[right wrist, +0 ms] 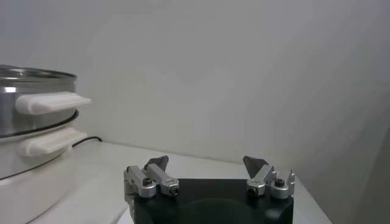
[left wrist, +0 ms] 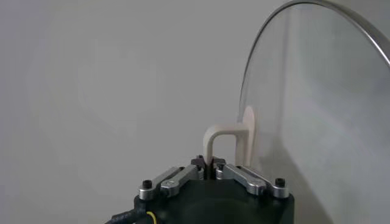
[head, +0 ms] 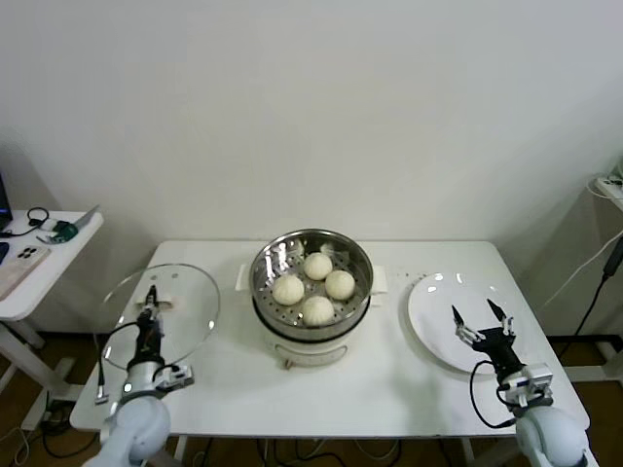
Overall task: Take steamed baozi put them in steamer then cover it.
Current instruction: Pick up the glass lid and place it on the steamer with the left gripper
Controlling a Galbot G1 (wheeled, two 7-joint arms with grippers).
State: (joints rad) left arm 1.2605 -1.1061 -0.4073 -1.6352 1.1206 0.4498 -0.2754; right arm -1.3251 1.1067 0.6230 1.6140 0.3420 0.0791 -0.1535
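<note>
At lower left, the left gripper (head: 149, 309) was clamped on the cover (head: 185, 306) handle (left wrist: 226, 141). The right gripper (head: 482, 320) stood spread over the plate (head: 436, 302), lower right; four baozi (head: 317, 267) sat in the central steamer (head: 361, 261).

Even, diffuse indoor light fills the head view; the white wall and the table (head: 321, 399) read bright without harsh shadows. Small specular highlights sit on the steamer (head: 268, 263) rim at about 10 o'clock, and on the plate (head: 428, 292) at 11 o'clock. The cover (head: 190, 292) shows faint glare along its metal rim. Both wrist views are dimmer and greyer, with soft shading toward the corners. Straight edges bend slightly near the head view's borders.
</note>
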